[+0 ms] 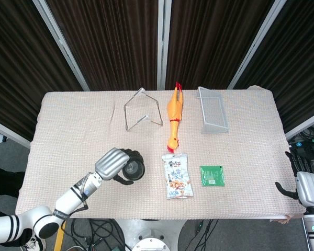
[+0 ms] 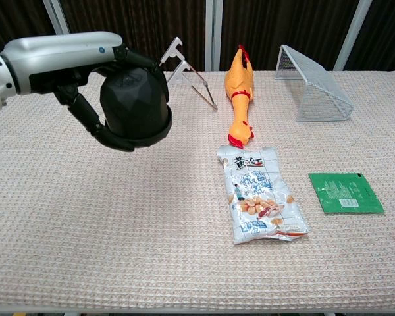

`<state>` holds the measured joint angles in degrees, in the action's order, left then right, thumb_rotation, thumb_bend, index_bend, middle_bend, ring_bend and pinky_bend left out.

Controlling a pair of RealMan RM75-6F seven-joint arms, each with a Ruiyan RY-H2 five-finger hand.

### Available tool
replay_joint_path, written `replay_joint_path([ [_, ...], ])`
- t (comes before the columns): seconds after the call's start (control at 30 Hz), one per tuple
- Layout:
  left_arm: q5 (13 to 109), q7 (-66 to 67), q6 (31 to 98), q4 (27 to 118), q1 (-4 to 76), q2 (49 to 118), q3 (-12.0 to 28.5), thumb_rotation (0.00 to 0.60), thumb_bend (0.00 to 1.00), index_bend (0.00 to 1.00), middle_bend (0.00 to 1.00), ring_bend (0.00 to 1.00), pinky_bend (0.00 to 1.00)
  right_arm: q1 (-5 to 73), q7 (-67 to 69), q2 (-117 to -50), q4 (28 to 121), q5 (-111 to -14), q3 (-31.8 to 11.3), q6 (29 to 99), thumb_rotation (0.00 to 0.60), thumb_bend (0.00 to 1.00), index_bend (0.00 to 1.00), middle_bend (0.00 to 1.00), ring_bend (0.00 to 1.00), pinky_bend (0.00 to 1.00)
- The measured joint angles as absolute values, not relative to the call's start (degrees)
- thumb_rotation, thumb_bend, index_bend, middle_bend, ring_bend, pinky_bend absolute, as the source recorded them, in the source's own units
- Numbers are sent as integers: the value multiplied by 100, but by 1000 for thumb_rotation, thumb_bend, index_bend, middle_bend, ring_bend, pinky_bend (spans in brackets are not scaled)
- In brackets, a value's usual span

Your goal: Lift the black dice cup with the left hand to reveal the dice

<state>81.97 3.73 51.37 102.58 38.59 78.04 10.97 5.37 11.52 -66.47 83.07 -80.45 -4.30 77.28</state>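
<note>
Above table [image 2: 66,217], left hand [image 2: 85,79] fingers gripping dice cup [image 2: 135,108]; snack bag [image 2: 260,194] beside

The left hand [image 2: 92,85] is held above the counter, fingers [image 2: 85,118] wrapped around the black dice cup [image 2: 135,105]; the right hand [image 1: 309,187] is kept off the counter's right edge.

The snack bag's [image 2: 263,195] print is too small to read. The right hand [image 1: 307,184] is cut off at the head view's edge, its fingers' pose unclear.
</note>
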Motion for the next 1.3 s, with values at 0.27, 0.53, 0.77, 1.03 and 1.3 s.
replay_joint_path([
  [0.27,6721,438,5348,7963,3905,8063,1577,600,253,465,515,406,492,536,1089,-6646,8352,-8046,-440,7758,600,162,0,0,0,0],
  [0.53,6222,408,5479,6970,3907,8189,1631,600,252,464,515,406,492,537,1100,-6651,8346,-8056,-426,7736,600,163,0,0,0,0],
  [0.77,7181,-29,5360,9089,3751,7996,1057,600,253,457,515,407,492,528,1128,-6643,8337,-8066,-425,7754,600,163,0,0,0,0],
  [1.03,7465,-48,5402,10128,3696,7987,963,600,253,456,515,406,491,544,1162,-6675,8261,-8011,-427,7666,600,163,0,0,0,0],
  [1.3,6322,792,5735,7931,3846,8367,1451,600,252,443,513,406,483,541,1132,-6658,8297,-7995,-446,7688,600,162,0,0,0,0],
])
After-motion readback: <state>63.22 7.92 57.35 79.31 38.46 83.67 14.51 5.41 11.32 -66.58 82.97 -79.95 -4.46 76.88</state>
